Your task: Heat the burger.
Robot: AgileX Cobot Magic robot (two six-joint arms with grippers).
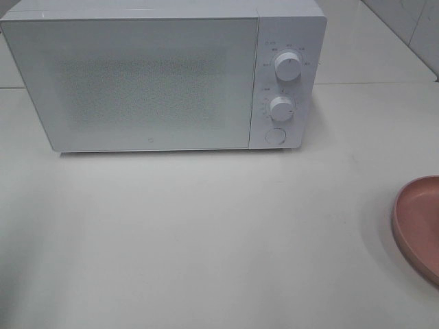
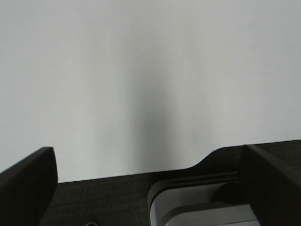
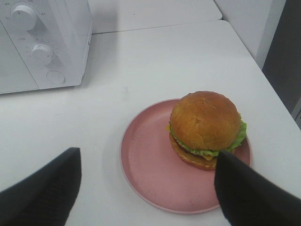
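My right claw (image 3: 146,188), wide open and empty, hangs near the burger (image 3: 204,127) on its plate (image 3: 155,169), right of the shut microwave (image 1: 158,75); soft, loosely stacked, best gripped gently by the bun's sides.

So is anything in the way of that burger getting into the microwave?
Yes, the microwave door is shut, so the burger cannot go in yet. The burger sits on the pink plate with the open right claw over it; nothing lies between claw and burger, and the table between plate and microwave looks bare.
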